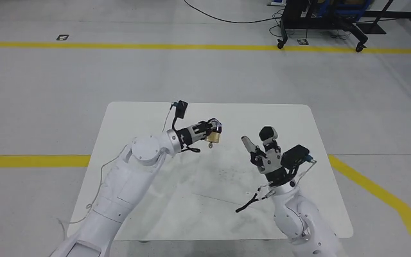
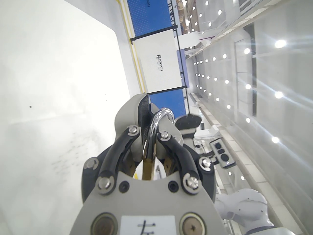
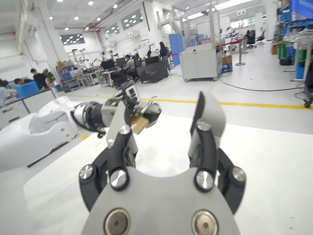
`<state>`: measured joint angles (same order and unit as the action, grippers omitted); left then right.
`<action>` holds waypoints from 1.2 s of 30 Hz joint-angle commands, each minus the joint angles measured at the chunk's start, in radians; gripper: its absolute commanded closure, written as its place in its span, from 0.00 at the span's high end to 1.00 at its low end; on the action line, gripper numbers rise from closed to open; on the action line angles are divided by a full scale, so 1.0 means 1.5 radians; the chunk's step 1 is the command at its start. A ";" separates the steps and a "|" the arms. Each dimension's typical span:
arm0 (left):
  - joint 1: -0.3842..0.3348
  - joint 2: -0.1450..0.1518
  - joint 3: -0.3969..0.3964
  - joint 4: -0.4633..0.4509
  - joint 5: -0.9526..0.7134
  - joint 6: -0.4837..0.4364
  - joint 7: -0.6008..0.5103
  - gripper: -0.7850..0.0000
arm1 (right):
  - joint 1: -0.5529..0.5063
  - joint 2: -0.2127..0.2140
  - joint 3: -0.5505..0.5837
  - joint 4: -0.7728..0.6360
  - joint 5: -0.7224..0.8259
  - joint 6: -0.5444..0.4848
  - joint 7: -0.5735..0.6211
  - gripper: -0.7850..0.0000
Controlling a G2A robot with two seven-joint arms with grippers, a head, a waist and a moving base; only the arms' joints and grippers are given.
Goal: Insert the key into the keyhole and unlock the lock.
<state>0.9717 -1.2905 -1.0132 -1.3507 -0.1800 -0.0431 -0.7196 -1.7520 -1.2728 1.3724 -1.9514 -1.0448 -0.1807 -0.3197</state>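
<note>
A brass padlock [image 1: 214,136] with a silver shackle hangs above the white table [image 1: 128,128], held in my left gripper [image 1: 215,130]. In the left wrist view the shackle [image 2: 163,116] sticks out between the shut fingers [image 2: 132,113], and the brass body [image 2: 148,170] sits deep in the jaws. The right wrist view shows the same padlock [image 3: 139,123] ahead, in the left gripper [image 3: 146,113]. My right gripper [image 1: 257,140] stands open and empty to the right of the lock, its fingers [image 3: 210,116] wide apart. I cannot make out a key in any view.
The table's far edge [image 3: 244,125] meets plain grey floor. A black cable [image 1: 247,204] hangs off the right arm over the table. A wheeled black stand [image 1: 321,26] is far behind the table.
</note>
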 commanded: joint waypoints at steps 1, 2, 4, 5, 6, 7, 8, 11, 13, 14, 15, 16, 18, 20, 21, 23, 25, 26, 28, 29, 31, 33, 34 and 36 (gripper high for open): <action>0.004 0.001 0.009 -0.007 0.028 0.009 -0.015 0.00 | -0.028 0.003 0.059 -0.015 0.032 0.004 -0.031 1.00; 0.005 0.002 0.017 -0.011 0.039 0.014 -0.028 0.00 | -0.042 0.004 0.086 -0.024 0.046 0.008 -0.047 1.00; 0.004 0.004 0.037 -0.015 0.095 0.027 -0.049 0.00 | -0.074 0.005 0.130 -0.045 0.082 0.000 -0.071 1.00; 0.002 0.004 0.050 -0.016 0.127 0.033 -0.060 0.00 | -0.089 0.006 0.148 -0.054 0.093 -0.008 -0.075 1.00; -0.002 0.005 0.065 -0.018 0.167 0.038 -0.071 0.00 | -0.103 0.007 0.165 -0.063 0.100 -0.015 -0.079 1.00; -0.008 0.006 0.087 -0.021 0.223 0.037 -0.089 0.00 | -0.103 0.007 0.165 -0.063 0.100 -0.015 -0.079 1.00; -0.013 0.006 0.106 -0.020 0.263 0.038 -0.106 0.00 | -0.103 0.007 0.165 -0.063 0.100 -0.015 -0.079 1.00; -0.024 0.000 0.152 -0.009 0.282 0.041 -0.181 0.00 | -0.103 0.007 0.165 -0.063 0.100 -0.015 -0.079 1.00; -0.037 -0.005 0.175 0.004 0.295 0.043 -0.204 0.00 | -0.103 0.007 0.165 -0.063 0.100 -0.015 -0.079 1.00; -0.042 -0.008 0.183 0.010 0.297 0.042 -0.205 0.00 | -0.103 0.007 0.165 -0.063 0.100 -0.015 -0.079 1.00; -0.046 -0.011 0.186 0.015 0.288 0.040 -0.200 0.00 | -0.103 0.007 0.165 -0.063 0.100 -0.015 -0.079 1.00; -0.049 -0.014 0.187 0.021 0.277 0.036 -0.196 0.00 | -0.103 0.007 0.165 -0.063 0.100 -0.015 -0.079 1.00; -0.054 -0.017 0.189 0.030 0.266 0.032 -0.195 0.00 | -0.103 0.007 0.165 -0.063 0.100 -0.015 -0.079 1.00; -0.057 -0.017 0.187 0.039 0.261 0.026 -0.194 0.00 | -0.103 0.007 0.165 -0.063 0.100 -0.015 -0.079 1.00; -0.059 -0.017 0.188 0.044 0.268 0.024 -0.195 0.00 | -0.103 0.007 0.165 -0.063 0.100 -0.015 -0.079 1.00; -0.059 -0.017 0.190 0.047 0.278 0.021 -0.197 0.00 | -0.103 0.007 0.165 -0.063 0.100 -0.015 -0.079 1.00; -0.058 -0.016 0.191 0.046 0.286 0.020 -0.195 0.46 | -0.103 0.007 0.165 -0.063 0.100 -0.015 -0.079 1.00; -0.058 -0.016 0.190 0.044 0.290 0.021 -0.195 0.79 | -0.103 0.007 0.165 -0.063 0.100 -0.015 -0.079 1.00; -0.058 -0.015 0.186 0.035 0.292 0.017 -0.187 1.00 | -0.103 0.007 0.165 -0.063 0.100 -0.015 -0.079 1.00; -0.058 -0.015 0.182 0.027 0.290 0.014 -0.183 1.00 | -0.103 0.007 0.165 -0.063 0.100 -0.015 -0.079 1.00; -0.057 -0.014 0.174 0.013 0.284 0.012 -0.176 1.00 | -0.103 0.007 0.165 -0.063 0.100 -0.015 -0.079 1.00; -0.057 -0.012 0.165 -0.003 0.279 0.011 -0.173 1.00 | -0.103 0.007 0.165 -0.063 0.100 -0.015 -0.079 1.00; -0.056 -0.010 0.160 -0.010 0.280 0.012 -0.177 1.00 | -0.103 0.007 0.165 -0.063 0.100 -0.015 -0.079 1.00; -0.054 -0.006 0.149 -0.025 0.284 0.014 -0.189 1.00 | -0.103 0.007 0.165 -0.063 0.100 -0.015 -0.079 1.00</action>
<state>0.8895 -1.3030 -0.7804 -1.3765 0.2408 -0.0225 -0.9934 -1.9060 -1.2626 1.6194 -2.0454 -0.8944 -0.2033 -0.4386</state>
